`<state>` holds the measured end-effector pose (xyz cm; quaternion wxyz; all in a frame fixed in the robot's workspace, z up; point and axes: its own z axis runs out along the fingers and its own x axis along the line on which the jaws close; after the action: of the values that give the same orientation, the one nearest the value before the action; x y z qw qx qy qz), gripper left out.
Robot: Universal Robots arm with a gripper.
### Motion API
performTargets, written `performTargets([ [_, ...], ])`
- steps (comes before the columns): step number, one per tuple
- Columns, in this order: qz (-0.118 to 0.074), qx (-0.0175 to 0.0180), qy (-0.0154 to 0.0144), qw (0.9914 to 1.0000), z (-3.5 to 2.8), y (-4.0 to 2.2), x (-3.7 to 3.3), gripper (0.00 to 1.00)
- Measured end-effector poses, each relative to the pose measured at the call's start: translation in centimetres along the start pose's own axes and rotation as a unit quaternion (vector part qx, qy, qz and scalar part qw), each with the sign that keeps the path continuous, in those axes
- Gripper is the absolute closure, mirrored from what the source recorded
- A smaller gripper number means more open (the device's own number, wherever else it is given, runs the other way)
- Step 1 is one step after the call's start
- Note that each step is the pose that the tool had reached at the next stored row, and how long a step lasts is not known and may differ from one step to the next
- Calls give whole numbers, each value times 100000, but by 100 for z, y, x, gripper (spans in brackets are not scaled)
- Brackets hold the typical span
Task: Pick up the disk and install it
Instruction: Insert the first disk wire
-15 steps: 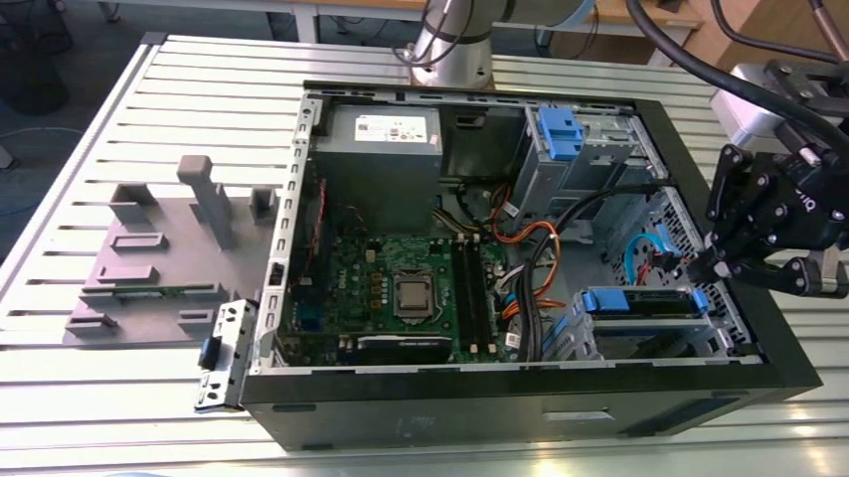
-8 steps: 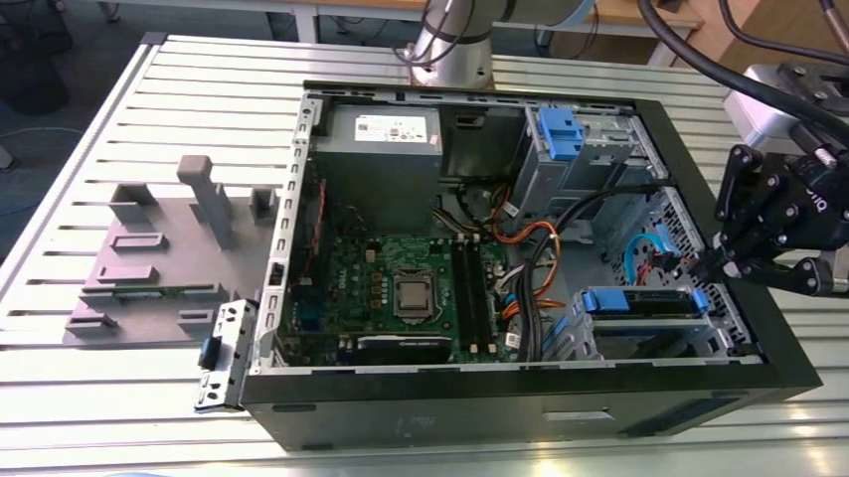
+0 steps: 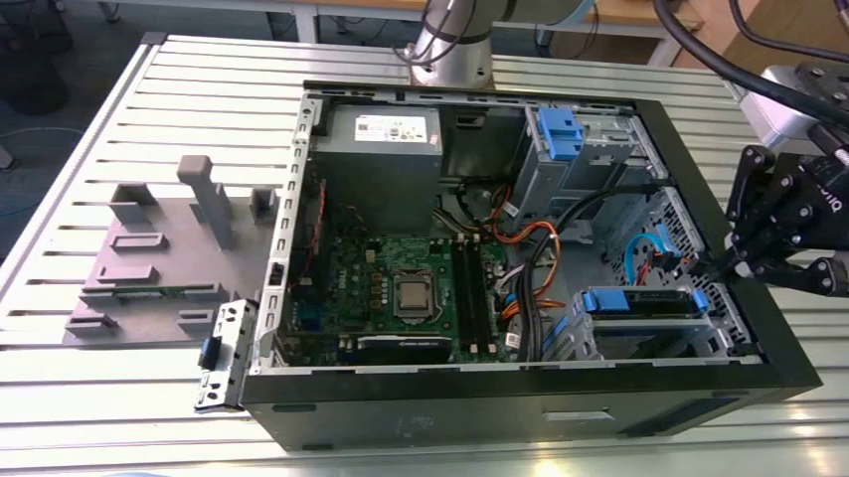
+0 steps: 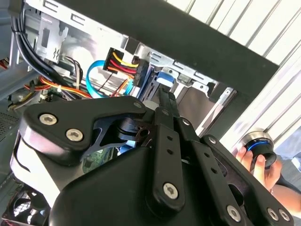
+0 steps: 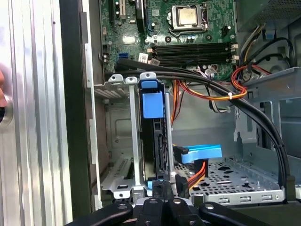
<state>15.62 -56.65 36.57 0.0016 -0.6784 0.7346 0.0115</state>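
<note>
Blue-framed disk [image 3: 643, 301] [image 5: 152, 106]: stands on edge in the metal drive cage [image 3: 584, 338] [image 5: 117, 136], inside the open computer case [image 3: 531, 397], towards the exterior view's right.
End effector [image 3: 733, 266] [image 5: 164, 188]: black, poised at the case's rim by the disk's near end. It does not grip the disk.
In the way: thick black cables [image 5: 225, 89] and orange wires [image 5: 207, 96] arch just beside the cage. A blue connector [image 5: 200, 153] lies near the disk.
Around: a green motherboard [image 3: 398, 288] fills the case's middle, with a grey power supply [image 3: 385, 134] beyond it.
Surface: slatted aluminium tabletop [image 3: 133, 417], carrying a grey fixture [image 3: 146, 268] on the exterior view's left.
Room: a hand [image 4: 249, 160] holds a round black object [image 4: 258, 143] outside the case.
Hidden: the disk's flat faces, masked by the cage.
</note>
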Motion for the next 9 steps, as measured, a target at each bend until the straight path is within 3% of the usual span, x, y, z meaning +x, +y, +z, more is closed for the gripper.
performTargets([
  [9, 5, -1, -2, 100000, -1, -102, -8, 89],
])
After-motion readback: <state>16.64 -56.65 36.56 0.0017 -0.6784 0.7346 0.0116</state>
